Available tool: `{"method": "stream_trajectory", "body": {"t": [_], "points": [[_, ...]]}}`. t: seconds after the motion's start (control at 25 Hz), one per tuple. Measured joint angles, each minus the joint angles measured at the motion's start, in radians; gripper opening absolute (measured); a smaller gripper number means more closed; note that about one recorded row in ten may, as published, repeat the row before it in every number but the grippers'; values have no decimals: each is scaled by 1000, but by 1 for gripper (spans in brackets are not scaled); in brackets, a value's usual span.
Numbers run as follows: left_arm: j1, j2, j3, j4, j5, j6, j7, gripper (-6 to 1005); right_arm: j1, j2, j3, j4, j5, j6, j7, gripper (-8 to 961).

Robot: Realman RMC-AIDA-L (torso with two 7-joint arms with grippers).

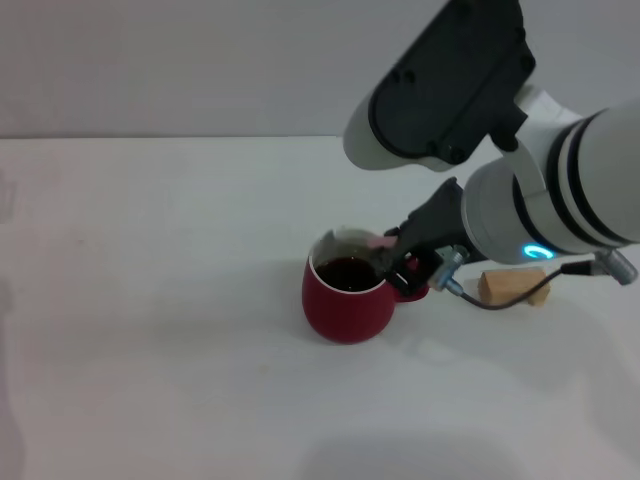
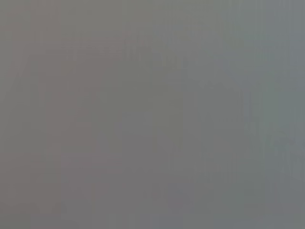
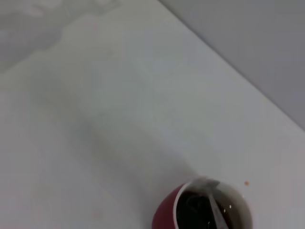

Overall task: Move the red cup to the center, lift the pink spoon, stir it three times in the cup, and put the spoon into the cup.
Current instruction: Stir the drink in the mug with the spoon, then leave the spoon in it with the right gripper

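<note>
The red cup (image 1: pixel 345 305) stands on the white table (image 1: pixel 150 300) near the middle, with dark liquid inside. It also shows in the right wrist view (image 3: pixel 164 214). My right gripper (image 1: pixel 398 262) is just above the cup's right rim, by the handle, shut on the pink spoon (image 1: pixel 380 241). Only a bit of the pink handle shows by the fingers. The spoon's grey metal neck (image 3: pixel 214 210) slants down into the cup, its end near the far rim. The left gripper is out of view; the left wrist view shows only plain grey.
A tan wooden block (image 1: pixel 512 287) lies on the table to the right of the cup, under my right arm. A cable (image 1: pixel 480 300) hangs from the right wrist just above it. The table's far edge meets a grey wall.
</note>
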Motion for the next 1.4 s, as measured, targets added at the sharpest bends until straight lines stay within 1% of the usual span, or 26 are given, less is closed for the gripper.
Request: {"method": "stream_trajectory", "body": {"t": [0.16,0.4,0.64,0.84,0.88,0.96,1.0,1.04,1.08,1.12,1.24,1.4], "points": [[-4,0,0,0,0,0,0,844,-9,0,-6,1,-1,7,2,154],[-6,-1,0,0,0,2,0,844,-36,-6,-10,-7,-4,22,5,154],[-6,-3,0,0,0,4,0,844,-30,-7,0,-49,-2,26,-11,154],[-6,-6,0,-1,0,5,0,844,-4,-4,18,-106,-2,6,-38,154],[-6,-7,0,-1,0,6,0,844,15,-4,19,-133,0,-3,-41,154],[-6,-8,0,-2,0,6,0,844,27,-4,19,-152,4,-8,-47,154],[-7,-8,0,-2,0,5,0,844,45,-3,21,-185,26,-15,-57,154],[-7,-8,0,-2,0,4,0,844,45,-3,21,-185,26,-15,-57,154],[-8,-8,0,-4,0,3,0,844,66,-3,23,-221,58,-21,-62,154],[-8,-8,0,-4,0,3,0,844,66,-3,23,-221,58,-21,-62,154],[-12,-7,0,-2,-1,3,0,844,98,-5,20,-255,96,-27,-66,154],[-14,-6,0,-1,-1,2,0,844,107,-6,22,-258,117,-34,-76,154]]}}
